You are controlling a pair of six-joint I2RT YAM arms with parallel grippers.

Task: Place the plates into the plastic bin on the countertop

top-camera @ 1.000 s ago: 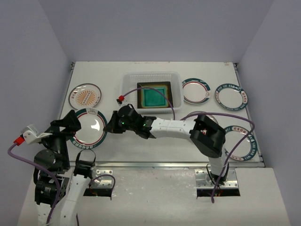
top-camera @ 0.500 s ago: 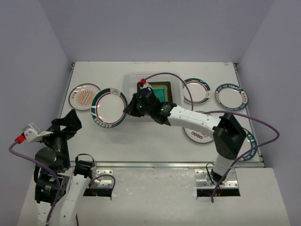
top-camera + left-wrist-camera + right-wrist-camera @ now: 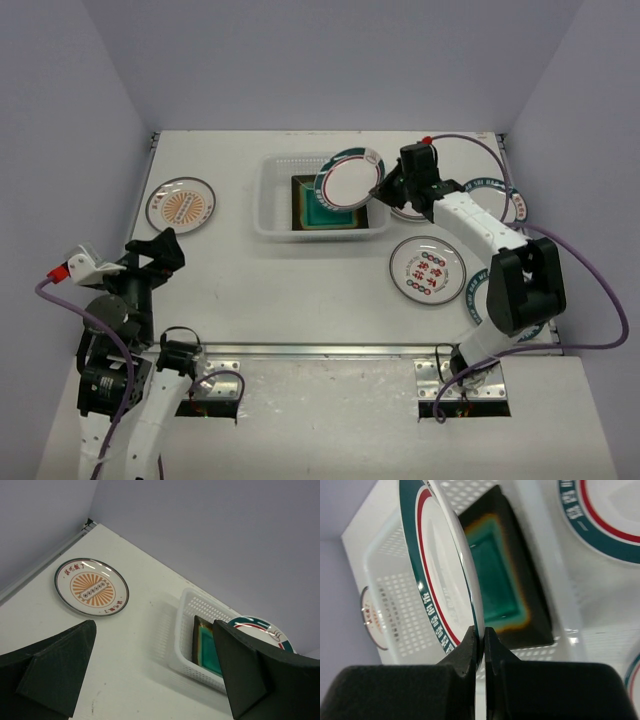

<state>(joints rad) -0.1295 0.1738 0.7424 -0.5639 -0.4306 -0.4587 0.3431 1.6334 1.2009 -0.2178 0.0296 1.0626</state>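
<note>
right tool (image 3: 479,636) clamped on a teal-rimmed plate (image 3: 345,182), tilted over the 2 o'clock side of the plastic bin (image 3: 272,205). left tool (image 3: 154,626) stands apart.

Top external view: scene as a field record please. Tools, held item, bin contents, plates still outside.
right tool: shut on the rim of a round white plate with a teal and red rim
held plate pose: tilted on edge, over the bin's right side
left tool: open, holding nothing
bin: translucent white perforated plastic bin
bin contents: square teal glazed plate with a dark rim
surface: flat white countertop
outside bin, among others: round white plate with an orange sunburst print; round white plate with red printed marks
</note>
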